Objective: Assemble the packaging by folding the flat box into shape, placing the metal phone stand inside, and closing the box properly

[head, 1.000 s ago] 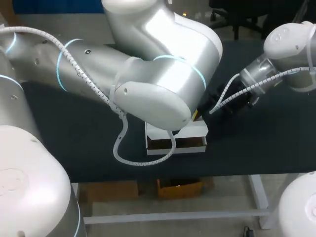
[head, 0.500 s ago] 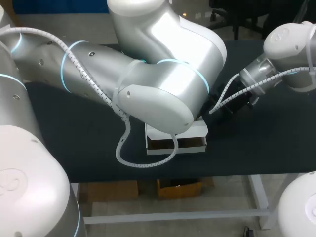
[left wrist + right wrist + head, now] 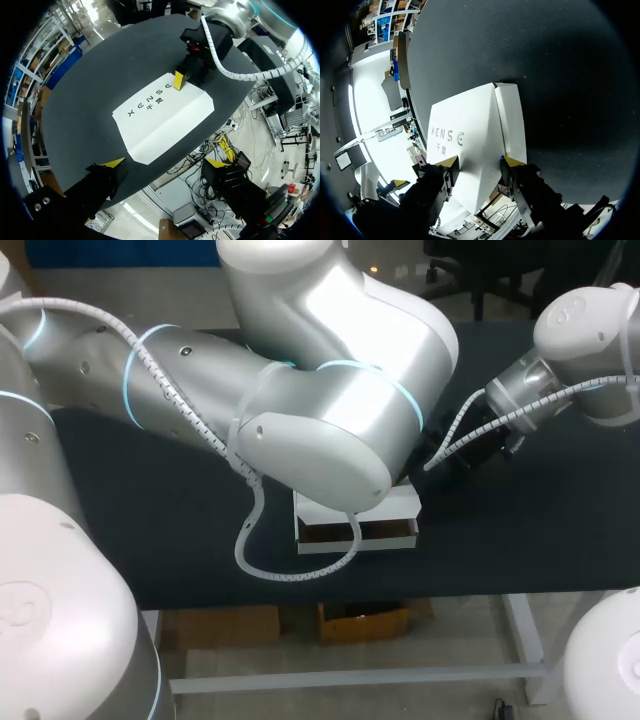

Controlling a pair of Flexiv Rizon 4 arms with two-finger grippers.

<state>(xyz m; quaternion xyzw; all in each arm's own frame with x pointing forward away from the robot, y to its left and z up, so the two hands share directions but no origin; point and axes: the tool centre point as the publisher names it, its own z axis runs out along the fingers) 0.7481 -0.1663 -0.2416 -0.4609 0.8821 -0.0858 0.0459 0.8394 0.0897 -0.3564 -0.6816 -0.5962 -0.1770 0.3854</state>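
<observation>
Plainly, the right gripper (image 3: 480, 161) is the nearer one: the white box (image 3: 470, 130) lies right at its jaws, its printed top filling the gap between them and a narrow side panel running along beside one; whether they are clamped on it I cannot tell. The left gripper (image 3: 165, 162) hangs well above the black table (image 3: 85, 95), jaws wide apart and holding nothing, the box ahead of them and well clear, its long axis slanted across their opening. Any closing press looks the right arm's to make, I judge; the phone stand is not in sight
</observation>
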